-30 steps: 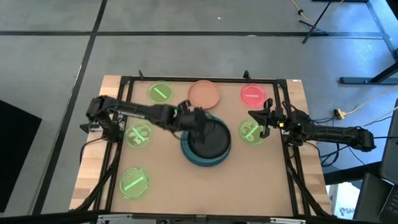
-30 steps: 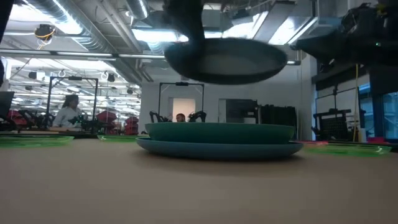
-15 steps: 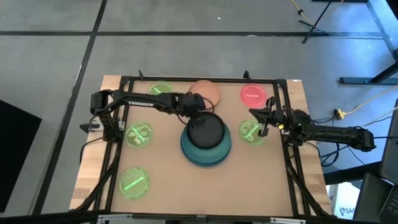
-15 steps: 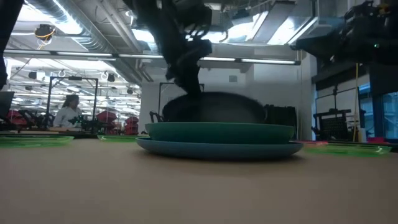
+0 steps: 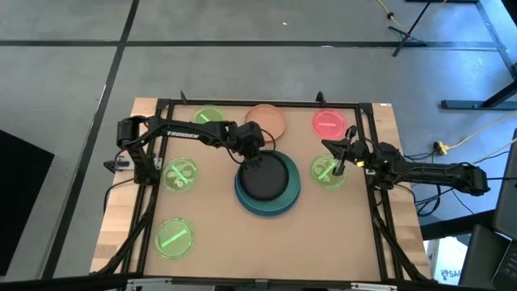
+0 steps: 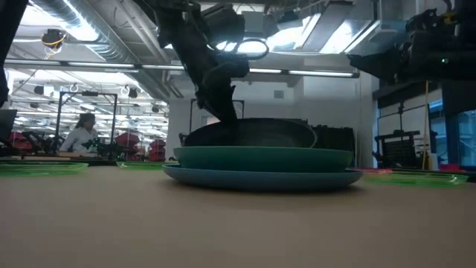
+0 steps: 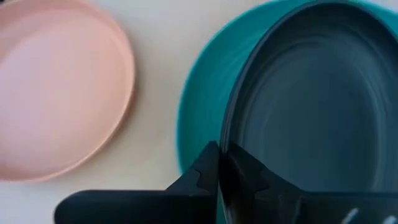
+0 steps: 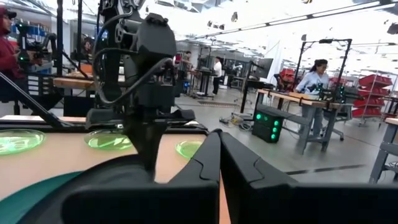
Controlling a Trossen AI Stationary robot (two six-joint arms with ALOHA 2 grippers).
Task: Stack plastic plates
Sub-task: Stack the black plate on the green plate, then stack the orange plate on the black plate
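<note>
A black plate (image 5: 269, 176) is held over a large teal plate (image 6: 260, 158), which sits on a blue plate (image 6: 260, 179) at the table's middle. My left gripper (image 5: 252, 155) is shut on the black plate's far-left rim. A peach plate (image 5: 266, 120) lies flat just beyond it. My right gripper (image 5: 339, 160) is shut and hovers empty over a small green plate (image 5: 325, 171) on the right. A pink-red plate (image 5: 329, 123) lies at the far right. My left gripper pinches the black plate's rim (image 7: 231, 134) between its two fingers, one finger inside the plate and one outside. The fingers come from above, slanting down from the far left. The plate is still tilted, its far-left rim held up above the teal plate (image 7: 199, 99).
Three more small green plates lie on the left half: far (image 5: 208, 120), middle (image 5: 179, 174) and near (image 5: 174, 236). A black frame (image 5: 242, 103) runs around the tabletop's edges. Bare tabletop lies near the stack's front. People stand in the room behind.
My left gripper has come down and drawn slightly toward the far left, lowering the black plate from well above the stack toward the teal plate. It has stayed shut on the rim. My right gripper has hardly moved.
</note>
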